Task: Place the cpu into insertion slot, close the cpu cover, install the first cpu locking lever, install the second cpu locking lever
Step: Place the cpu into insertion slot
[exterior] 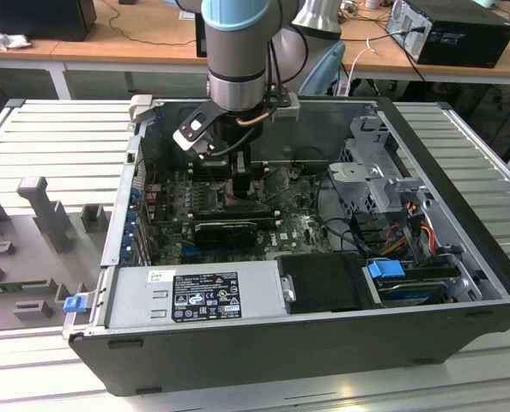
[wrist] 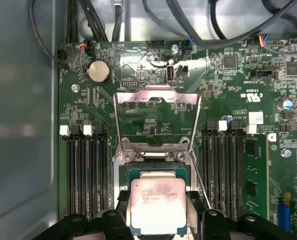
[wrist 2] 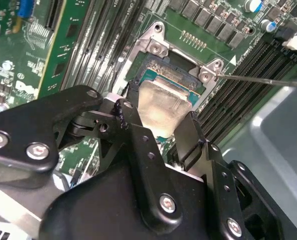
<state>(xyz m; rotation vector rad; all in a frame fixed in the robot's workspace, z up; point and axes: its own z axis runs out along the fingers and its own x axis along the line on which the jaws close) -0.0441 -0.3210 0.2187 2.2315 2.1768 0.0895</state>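
In both wrist views the cpu (wrist: 156, 202) (wrist 2: 161, 105), a pale silver square chip, sits between my black fingers (wrist: 121, 200) (wrist 2: 188, 132), one on each side. My gripper (wrist: 157, 206) (wrist 2: 158, 117) is shut on it. The chip hangs just over the insertion slot (wrist: 153, 172) (wrist 2: 158, 47), whose dark inside and grey metal rim show past the chip's far edge. The cpu cover (wrist: 157, 94) stands swung open beyond the slot. A thin locking lever (wrist 2: 263, 79) (wrist: 201, 180) sticks out beside the slot. In the exterior view the gripper (exterior: 238, 176) is low inside the open computer case.
Long black memory slots (wrist: 86, 170) (wrist: 221, 165) flank the socket on both sides. Cables (wrist: 198, 30) run along the board's far edge, and a coin battery (wrist: 99, 71) lies nearby. The case wall (exterior: 461, 197), drive cage (exterior: 371, 172) and power supply (exterior: 195, 296) surround the motherboard.
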